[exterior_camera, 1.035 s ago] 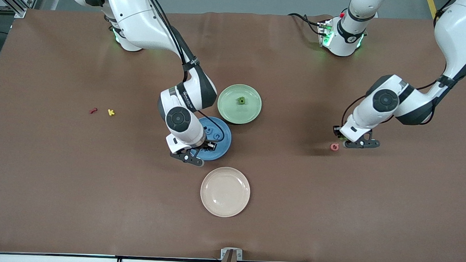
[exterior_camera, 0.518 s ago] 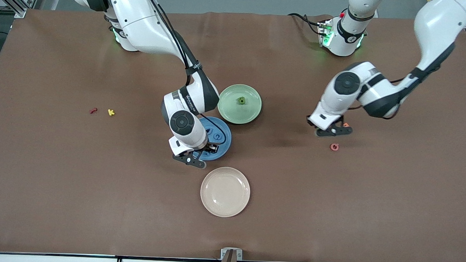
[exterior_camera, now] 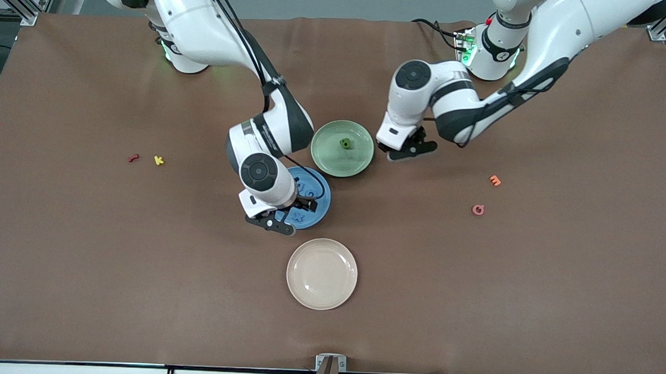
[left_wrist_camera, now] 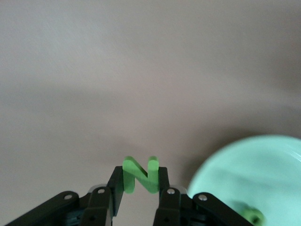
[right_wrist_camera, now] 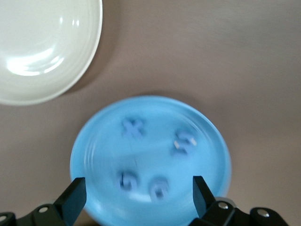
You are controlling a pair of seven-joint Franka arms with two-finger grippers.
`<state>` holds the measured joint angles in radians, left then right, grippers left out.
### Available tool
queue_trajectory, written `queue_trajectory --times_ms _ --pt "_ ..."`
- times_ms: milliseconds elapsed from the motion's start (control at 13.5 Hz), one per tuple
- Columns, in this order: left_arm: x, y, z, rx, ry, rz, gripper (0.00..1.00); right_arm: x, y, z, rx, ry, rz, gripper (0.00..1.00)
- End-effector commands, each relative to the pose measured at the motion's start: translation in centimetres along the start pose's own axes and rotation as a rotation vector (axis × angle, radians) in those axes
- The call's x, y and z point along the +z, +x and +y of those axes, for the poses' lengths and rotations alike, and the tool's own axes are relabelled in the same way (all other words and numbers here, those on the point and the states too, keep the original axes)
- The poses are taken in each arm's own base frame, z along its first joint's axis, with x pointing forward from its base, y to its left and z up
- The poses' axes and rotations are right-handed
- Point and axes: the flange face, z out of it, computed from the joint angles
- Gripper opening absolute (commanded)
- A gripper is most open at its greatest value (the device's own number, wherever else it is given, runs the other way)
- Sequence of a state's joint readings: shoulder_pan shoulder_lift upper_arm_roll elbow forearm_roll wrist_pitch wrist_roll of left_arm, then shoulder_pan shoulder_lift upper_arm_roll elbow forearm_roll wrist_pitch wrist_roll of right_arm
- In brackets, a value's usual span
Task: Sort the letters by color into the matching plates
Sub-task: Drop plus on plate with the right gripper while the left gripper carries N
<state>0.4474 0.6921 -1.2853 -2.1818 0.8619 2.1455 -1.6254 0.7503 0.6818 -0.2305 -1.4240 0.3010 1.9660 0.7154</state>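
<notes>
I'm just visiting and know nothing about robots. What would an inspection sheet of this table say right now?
Surface: brown table.
Job's things: blue plate holds four blue letters; green plate holds one green letter.
Clutter: cream plate; red letter, yellow letter, orange letter, pink letter.
Grippers: left gripper beside the green plate, shut on a green N; right gripper open over the blue plate.
Cables: black cables along both arms.
Surroundings: metal framing at the table corners.

Four letters lie in a plate beneath the right gripper's spread jaws; N letter sits between the left gripper's.
</notes>
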Motion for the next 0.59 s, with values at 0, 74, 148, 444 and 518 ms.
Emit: queue_trajectory --times_ms 0,74,148,444,518 --pt "-0.5 -2.4 3.1 -0.07 -0.044 -0.02 0.0 -10.1 -2.4 4.0 0.011 0.037 -0.063 1.0" --pt "-0.3 -3.6 4.2 -0.096 -0.074 -0.027 0.0 -12.9 -3.4 5.7 0.01 0.047 -0.068 1.0" --pt "0.2 -4.5 5.2 -0.126 -0.089 -0.03 0.0 -15.5 -4.5 7.6 -0.012 0.031 -0.047 1.0" --pt "2.0 -7.4 8.9 -0.173 -0.068 0.008 0.0 -23.0 -6.9 15.4 -0.081 0.041 -0.017 1.0" --pt "2.1 -7.4 9.3 -0.173 -0.071 0.013 0.0 -25.0 -6.9 17.9 -0.103 0.063 0.001 1.0"
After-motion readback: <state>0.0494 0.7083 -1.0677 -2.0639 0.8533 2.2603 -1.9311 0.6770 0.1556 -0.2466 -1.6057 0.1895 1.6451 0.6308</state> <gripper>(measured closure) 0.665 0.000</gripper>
